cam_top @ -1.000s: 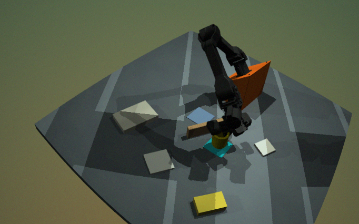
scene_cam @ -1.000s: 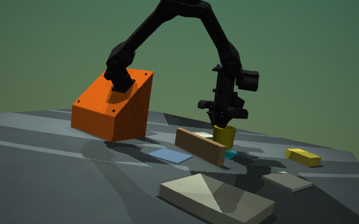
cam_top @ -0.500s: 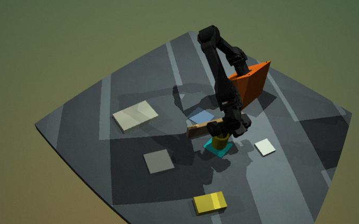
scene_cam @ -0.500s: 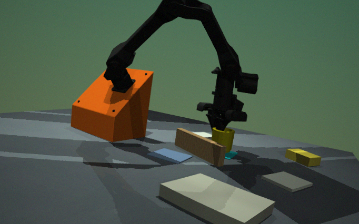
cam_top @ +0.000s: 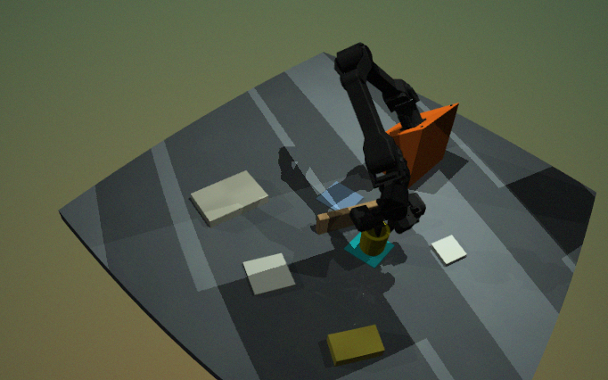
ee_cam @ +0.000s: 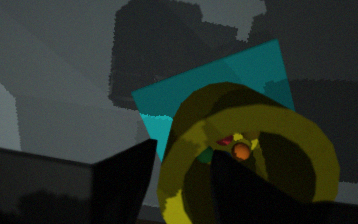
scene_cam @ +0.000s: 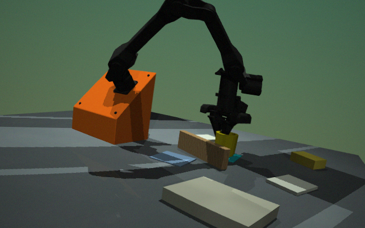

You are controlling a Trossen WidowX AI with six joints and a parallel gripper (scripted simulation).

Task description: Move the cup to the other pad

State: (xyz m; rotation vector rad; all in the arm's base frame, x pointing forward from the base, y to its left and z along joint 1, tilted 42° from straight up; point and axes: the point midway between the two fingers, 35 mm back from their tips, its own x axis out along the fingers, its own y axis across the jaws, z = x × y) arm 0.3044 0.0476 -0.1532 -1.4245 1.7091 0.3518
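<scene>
The yellow cup (cam_top: 373,244) (scene_cam: 230,143) (ee_cam: 285,117) stands upright on the teal pad (cam_top: 374,262) (scene_cam: 235,158) (ee_cam: 205,80). Inside it in the wrist view are several marbles, among them an orange marble (ee_cam: 241,151), a red marble (ee_cam: 224,140) and a green marble (ee_cam: 206,155). The blue pad (cam_top: 342,192) (scene_cam: 171,157) lies bare on the other side of the wooden barrier. My gripper (scene_cam: 221,133) (ee_cam: 184,153) is partly open around the cup's wall, one finger inside the cup and one outside. A gap shows between the outer finger and the wall.
The wooden barrier (cam_top: 330,222) (scene_cam: 200,148) stands upright between the two pads, close beside the cup. A large pale block (cam_top: 228,195) (scene_cam: 219,198), two flat pale tiles (cam_top: 268,273) (cam_top: 448,249) and a yellow block (cam_top: 356,344) (scene_cam: 307,159) lie around. The orange base (cam_top: 426,151) (scene_cam: 94,121) carries the arm.
</scene>
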